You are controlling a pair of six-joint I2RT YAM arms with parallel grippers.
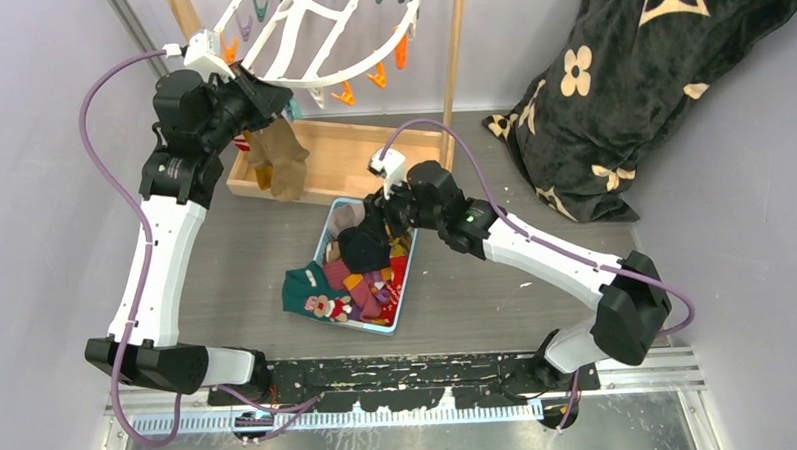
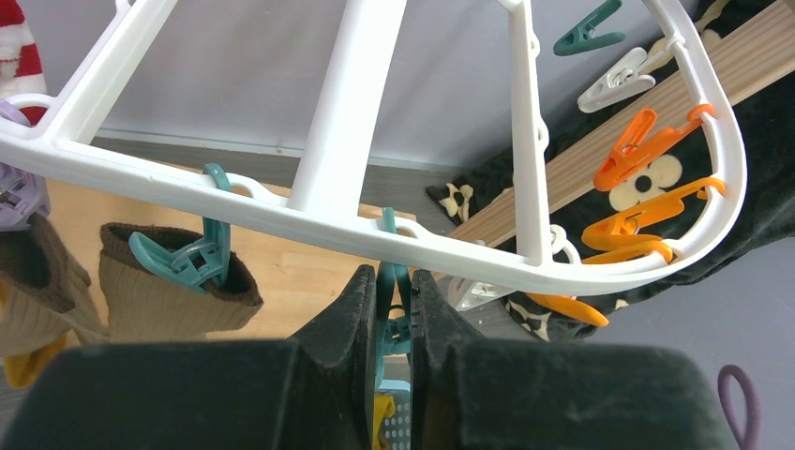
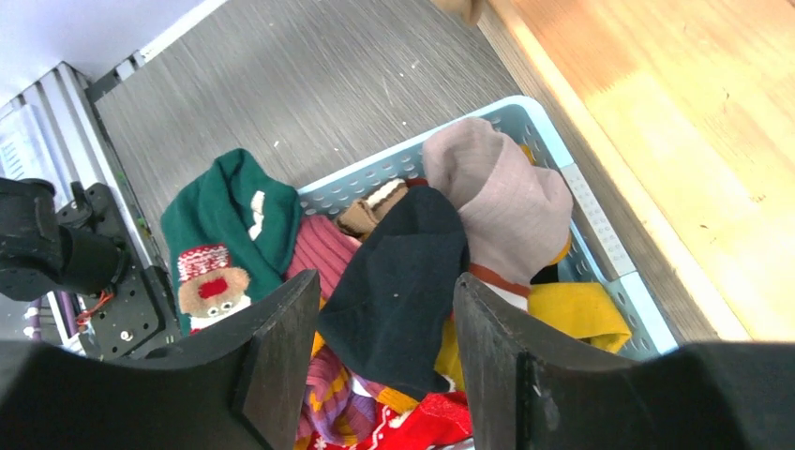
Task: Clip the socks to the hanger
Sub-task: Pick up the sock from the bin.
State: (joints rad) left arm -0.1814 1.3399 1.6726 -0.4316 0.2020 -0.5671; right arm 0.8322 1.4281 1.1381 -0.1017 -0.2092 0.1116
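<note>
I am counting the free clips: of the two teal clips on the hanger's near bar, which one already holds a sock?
The teal clip gripping the brown-cuffed sock; the other teal clip, pinched in the left tool, shows none.

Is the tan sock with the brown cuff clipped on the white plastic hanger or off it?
On: a teal clip dangling from the rim of the white plastic hanger grips the brown cuff of the tan sock.
</note>
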